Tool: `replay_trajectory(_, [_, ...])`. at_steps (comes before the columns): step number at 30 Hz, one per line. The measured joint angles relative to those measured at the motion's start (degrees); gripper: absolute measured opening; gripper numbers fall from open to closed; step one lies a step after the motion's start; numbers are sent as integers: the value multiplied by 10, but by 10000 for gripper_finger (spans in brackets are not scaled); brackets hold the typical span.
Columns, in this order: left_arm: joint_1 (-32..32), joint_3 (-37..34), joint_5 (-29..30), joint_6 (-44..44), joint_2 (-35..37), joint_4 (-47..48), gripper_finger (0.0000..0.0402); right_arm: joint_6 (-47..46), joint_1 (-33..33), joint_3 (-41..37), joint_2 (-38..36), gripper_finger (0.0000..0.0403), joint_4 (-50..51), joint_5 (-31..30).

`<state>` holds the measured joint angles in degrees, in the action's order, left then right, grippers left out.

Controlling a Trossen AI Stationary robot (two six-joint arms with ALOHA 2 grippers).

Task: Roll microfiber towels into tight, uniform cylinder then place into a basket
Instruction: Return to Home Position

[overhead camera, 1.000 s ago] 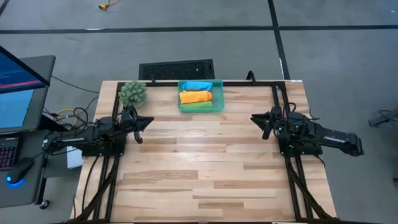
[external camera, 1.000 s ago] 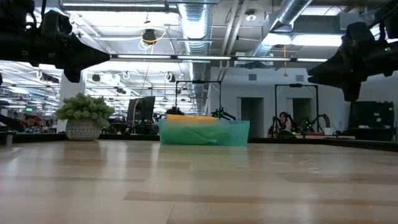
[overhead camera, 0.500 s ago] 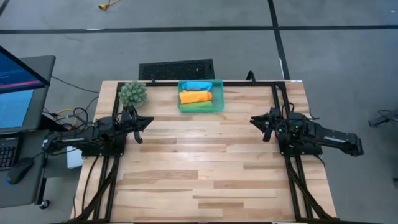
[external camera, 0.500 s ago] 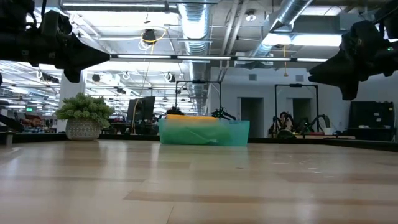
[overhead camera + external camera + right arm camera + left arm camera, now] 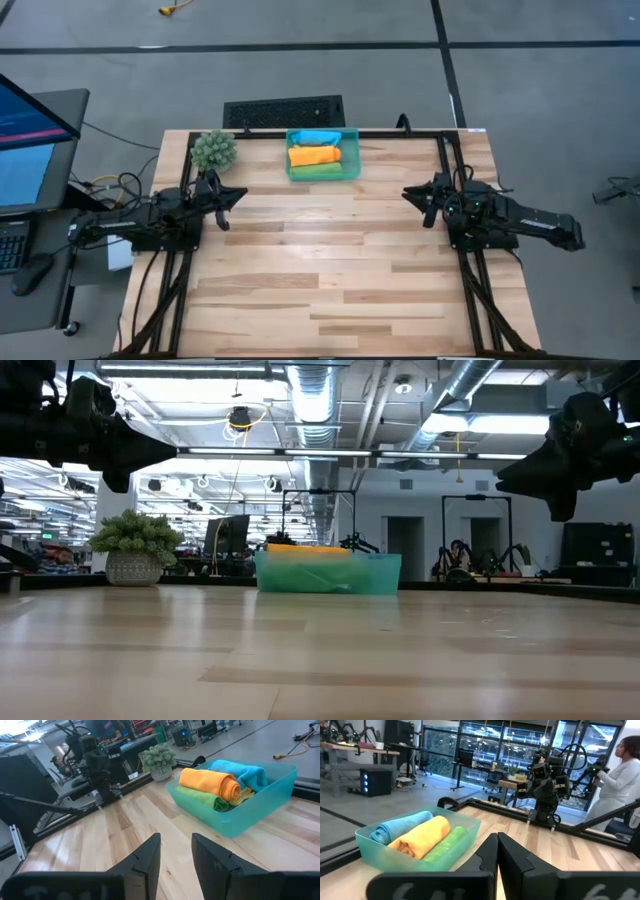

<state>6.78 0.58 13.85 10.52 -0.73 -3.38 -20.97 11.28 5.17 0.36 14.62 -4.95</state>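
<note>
The basket (image 5: pixel 322 153) is sitting at the far edge of the table (image 5: pixel 320 270), midway along it. Rolled towels are lying in it side by side: the blue roll (image 5: pixel 316 136) at the basket's far wall, the orange roll (image 5: pixel 314 156) in the middle, the green roll (image 5: pixel 316 172) at its near wall.

The high view is showing only those three. The right wrist view is also showing a bit of yellow towel (image 5: pixel 243 795) tucked under the blue and orange rolls, and the low view is showing yellow cloth rising just above the basket's rim.

The left gripper (image 5: pixel 238 193) is hanging above the table, left of the basket and nearer than it. The left wrist view is showing its fingers (image 5: pixel 488 851) pressed together, clenched on nothing. The right gripper (image 5: pixel 408 192) is hanging right of the basket and nearer than it. In its wrist view its fingers (image 5: pixel 150 851) are standing apart, released, with bare wood between them.

A plant (image 5: pixel 214 150) is standing left of the basket on pale wood planks. In the left wrist view a person (image 5: pixel 620 770) in white is standing in the room beyond the basket. A monitor (image 5: pixel 25 130) is glowing far left of it, off the table.
</note>
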Motion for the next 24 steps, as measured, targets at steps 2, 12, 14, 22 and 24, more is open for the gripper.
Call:
replay_trajectory(2, [0, 0, 0, 1, 0, 0, 0, 0, 0, 0, 0, 134, 0, 0])
replay_trajectory(12, [0, 0, 0, 2, 0, 0, 0, 0, 0, 0, 0, 134, 0, 0])
replay_trajectory(14, [0, 0, 0, 0, 0, 0, 0, 0, 0, 0, 0, 133, 0, 1])
replay_trajectory(22, [0, 0, 0, -2, 0, 0, 0, 0, 0, 0, 0, 134, 0, 1])
replay_trajectory(24, [0, 0, 0, -2, 0, 0, 0, 0, 0, 0, 0, 133, 0, 1])
